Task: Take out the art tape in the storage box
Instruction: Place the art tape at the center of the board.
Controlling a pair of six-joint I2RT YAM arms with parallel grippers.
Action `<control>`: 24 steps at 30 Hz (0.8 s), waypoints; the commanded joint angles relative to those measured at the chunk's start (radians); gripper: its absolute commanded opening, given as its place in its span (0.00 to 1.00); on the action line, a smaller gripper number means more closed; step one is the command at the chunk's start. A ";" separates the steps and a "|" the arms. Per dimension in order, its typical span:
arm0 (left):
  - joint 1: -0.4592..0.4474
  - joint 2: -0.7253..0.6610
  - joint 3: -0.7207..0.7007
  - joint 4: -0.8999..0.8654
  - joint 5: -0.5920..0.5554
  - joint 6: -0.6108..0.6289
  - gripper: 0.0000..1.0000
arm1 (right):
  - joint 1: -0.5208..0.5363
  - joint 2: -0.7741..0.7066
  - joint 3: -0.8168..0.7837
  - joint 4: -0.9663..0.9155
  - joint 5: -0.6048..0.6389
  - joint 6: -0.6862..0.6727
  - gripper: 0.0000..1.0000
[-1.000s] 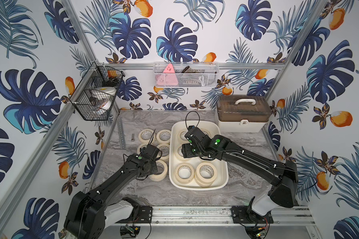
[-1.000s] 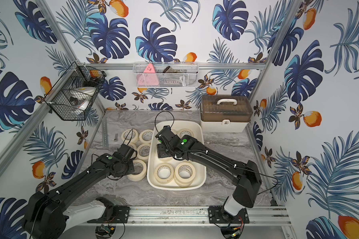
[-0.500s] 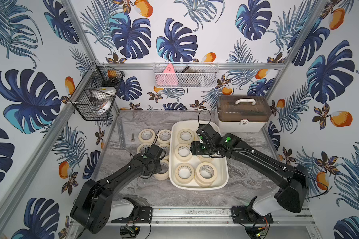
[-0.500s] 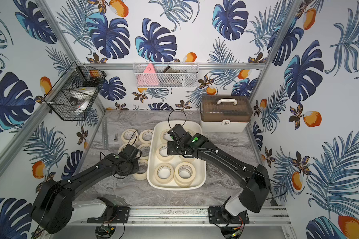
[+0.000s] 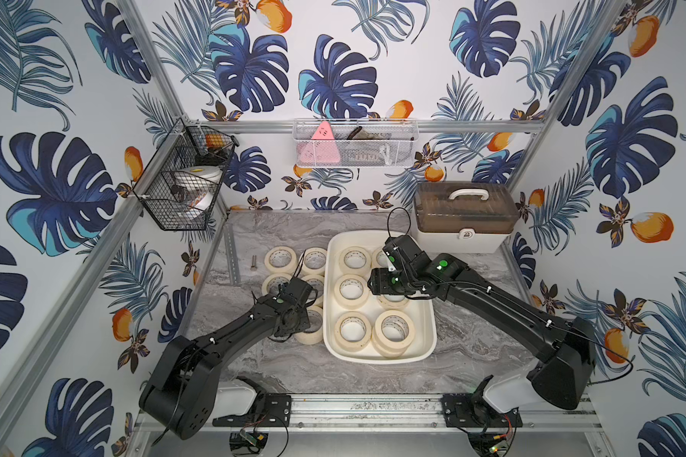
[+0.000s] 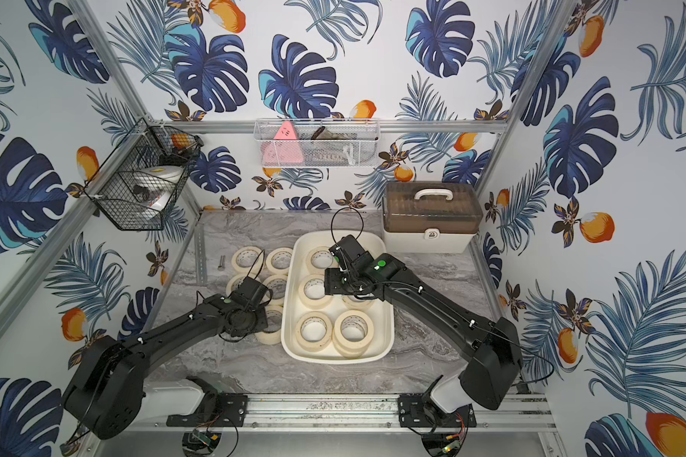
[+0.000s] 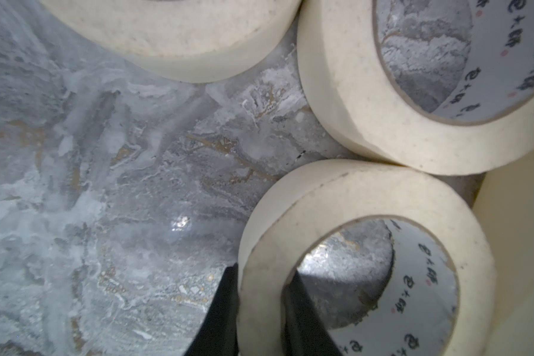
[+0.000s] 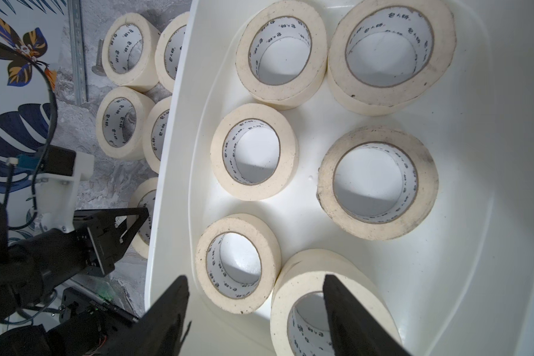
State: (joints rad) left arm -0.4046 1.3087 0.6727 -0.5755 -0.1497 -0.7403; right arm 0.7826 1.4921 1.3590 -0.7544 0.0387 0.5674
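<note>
Art tape (image 7: 367, 191) in left tool (image 7: 261, 277)

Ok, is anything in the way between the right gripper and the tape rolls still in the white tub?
Nothing visible. The right gripper hangs open over the storage box, which has no lid. Its fingers are spread, and the nearest tape roll lies in line with the gap, with only open air between.

We see cream art tape (image 8: 325, 185) with white cores and small dark print, and a glossy white storage box (image 8: 475, 154). The worktop (image 5: 313, 372) is grey marble with brownish veins. The walls (image 5: 412, 59) carry blue leaves and orange fruit on white. The far case (image 5: 436, 242) is cream, brown-lidded. Both arms (image 5: 234, 334) are black.
</note>
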 commanded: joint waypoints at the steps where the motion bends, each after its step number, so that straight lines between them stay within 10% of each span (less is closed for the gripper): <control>1: 0.000 0.013 -0.010 0.045 -0.010 -0.002 0.11 | -0.011 -0.010 -0.006 0.003 -0.030 0.008 0.71; 24: 0.000 -0.115 0.129 -0.154 -0.004 0.067 0.66 | -0.139 -0.111 -0.132 -0.139 -0.054 -0.031 0.76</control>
State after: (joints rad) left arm -0.4046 1.2167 0.7807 -0.6773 -0.1730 -0.6998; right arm 0.6533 1.3972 1.2469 -0.8467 -0.0120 0.5488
